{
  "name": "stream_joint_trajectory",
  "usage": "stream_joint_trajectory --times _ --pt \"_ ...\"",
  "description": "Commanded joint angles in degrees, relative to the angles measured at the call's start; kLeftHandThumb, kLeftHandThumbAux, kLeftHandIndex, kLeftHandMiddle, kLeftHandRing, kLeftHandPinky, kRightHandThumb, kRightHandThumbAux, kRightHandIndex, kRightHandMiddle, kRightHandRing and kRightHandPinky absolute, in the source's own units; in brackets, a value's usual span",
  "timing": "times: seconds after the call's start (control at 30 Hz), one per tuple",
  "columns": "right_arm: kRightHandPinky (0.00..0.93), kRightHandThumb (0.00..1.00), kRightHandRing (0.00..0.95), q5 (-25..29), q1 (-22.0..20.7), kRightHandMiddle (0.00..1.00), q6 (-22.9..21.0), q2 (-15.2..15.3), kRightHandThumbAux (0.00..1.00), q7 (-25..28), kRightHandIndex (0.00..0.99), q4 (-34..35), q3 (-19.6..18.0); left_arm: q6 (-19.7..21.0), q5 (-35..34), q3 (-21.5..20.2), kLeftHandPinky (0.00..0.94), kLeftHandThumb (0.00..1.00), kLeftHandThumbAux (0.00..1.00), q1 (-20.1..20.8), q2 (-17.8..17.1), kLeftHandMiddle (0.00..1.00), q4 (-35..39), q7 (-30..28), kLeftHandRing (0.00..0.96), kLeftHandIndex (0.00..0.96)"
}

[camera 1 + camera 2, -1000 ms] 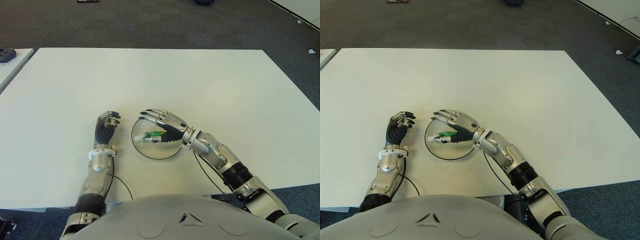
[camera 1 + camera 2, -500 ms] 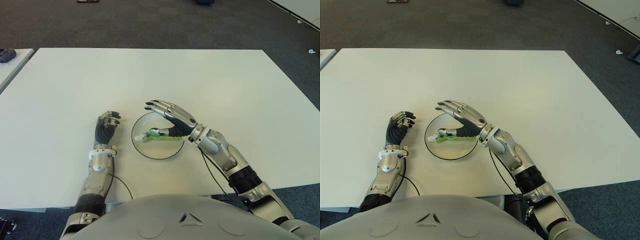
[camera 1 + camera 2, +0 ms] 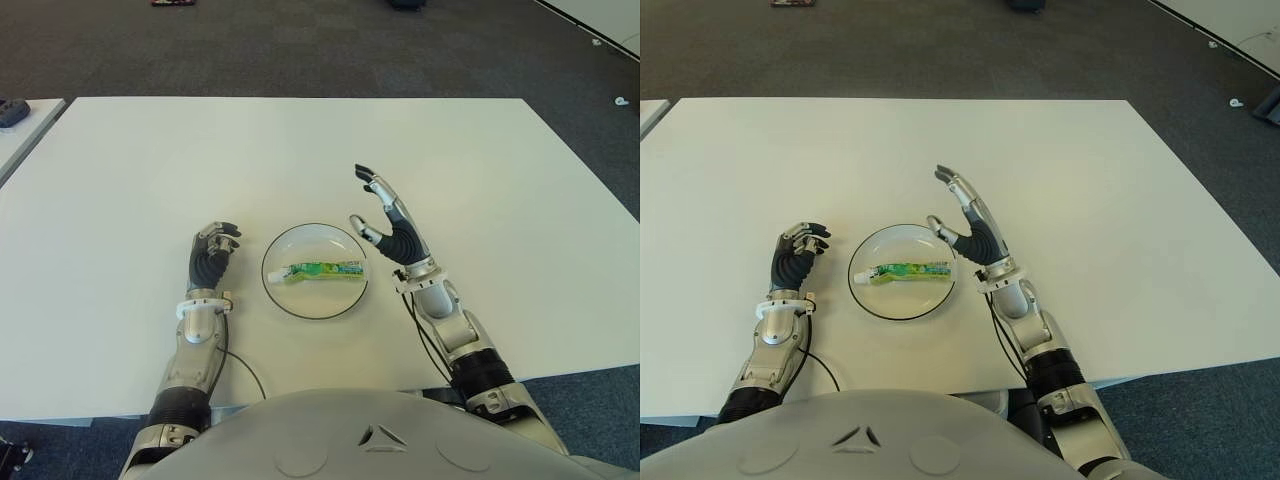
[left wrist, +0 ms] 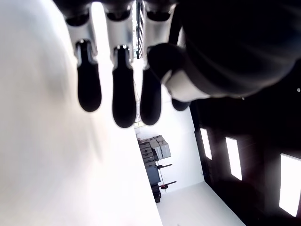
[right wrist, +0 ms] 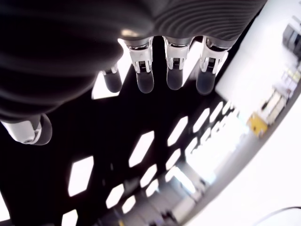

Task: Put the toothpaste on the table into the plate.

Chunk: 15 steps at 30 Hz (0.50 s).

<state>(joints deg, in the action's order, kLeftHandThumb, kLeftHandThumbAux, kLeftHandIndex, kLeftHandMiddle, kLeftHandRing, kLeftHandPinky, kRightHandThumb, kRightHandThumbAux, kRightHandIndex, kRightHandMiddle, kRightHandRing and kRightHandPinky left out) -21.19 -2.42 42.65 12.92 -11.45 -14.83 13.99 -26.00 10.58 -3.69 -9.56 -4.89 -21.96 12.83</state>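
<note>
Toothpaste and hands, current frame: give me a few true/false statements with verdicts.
1. The toothpaste lies inside the plate. True.
2. The right hand grips the toothpaste. False: it is open, raised beside the plate on its right, holding nothing.
3. The left hand holds the plate's rim. False: it shows to the left of the plate, apart from it, fingers curled on nothing.
4. The toothpaste lies flat, lengthwise left to right, its white cap toward the left hand. True.
5. A second tube lies on the table. False: only the one in the plate is visible.
</note>
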Motion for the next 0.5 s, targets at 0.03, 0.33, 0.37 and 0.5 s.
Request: stream_joint_trajectory --times 0.03,0.33,0.37,0.5 --pt "0.230 0.444 0.127 4.5 0.1 0.121 4.4 -4.1 0.381 -2.3 0.130 -3.0 -2.0 0.4 -0.2 0.1 0.502 0.836 0.677 0.7 0.1 0.470 -0.9 0.0 0.545 0.426" --pt "0.300 0.633 0.250 13.1 1.5 0.280 3.5 -8.9 0.641 -0.7 0.396 -2.1 -5.9 0.6 0.3 0.1 0.505 0.835 0.677 0.7 0.1 0.471 -0.6 0.5 0.541 0.424" --pt "0.307 0.658 0.261 13.4 1.6 0.294 3.2 -9.1 0.667 -0.8 0.407 -1.9 -6.5 0.7 0.4 0.1 0.504 0.835 0.678 0.7 0.1 0.471 -0.6 0.5 0.540 0.424" --pt "0.321 0.692 0.289 14.7 2.2 0.323 3.5 -9.4 0.701 -0.4 0.421 -3.3 -8.7 0.7 0.5 0.1 0.502 0.836 0.677 0.7 0.0 0.470 -0.6 0.5 0.540 0.425"
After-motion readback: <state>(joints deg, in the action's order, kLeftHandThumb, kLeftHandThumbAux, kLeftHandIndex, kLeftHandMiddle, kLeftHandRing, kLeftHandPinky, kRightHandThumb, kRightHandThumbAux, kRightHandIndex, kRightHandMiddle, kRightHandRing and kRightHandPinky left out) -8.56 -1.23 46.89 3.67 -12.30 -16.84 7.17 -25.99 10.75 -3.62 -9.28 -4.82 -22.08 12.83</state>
